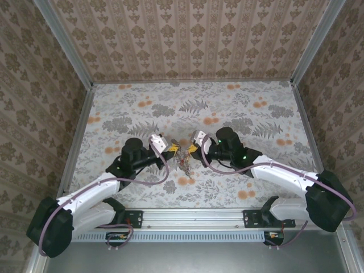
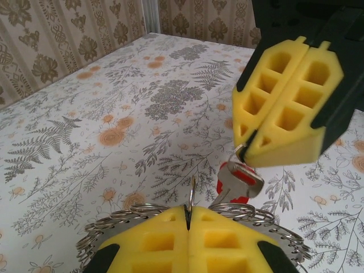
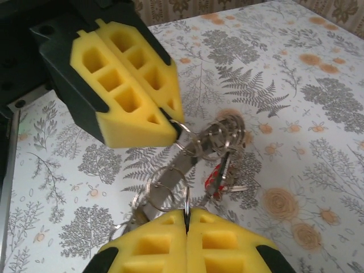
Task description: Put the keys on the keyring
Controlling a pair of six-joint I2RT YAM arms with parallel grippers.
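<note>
Both grippers meet over the table's middle. My left gripper [image 1: 172,149] [image 2: 187,219] is shut on a thin metal ring [image 2: 193,193] seen edge-on. My right gripper [image 1: 192,149] [image 3: 186,219] is also shut on a thin ring [image 3: 186,199]. Between them runs a grey metal band, apparently the keyring [image 3: 182,165] [image 2: 273,227], strung with several small rings. A red-headed key [image 2: 242,177] [image 3: 215,177] hangs just under the right gripper's tips [image 2: 245,154]. More keys [image 1: 183,162] dangle below the bunch. The left gripper's tips [image 3: 173,128] pinch a ring at the band's far end.
The floral tabletop [image 1: 239,114] lies open behind and to both sides of the grippers. Patterned walls [image 1: 187,40] close in the back and sides. A metal rail [image 1: 193,216] carrying the arm bases runs along the near edge.
</note>
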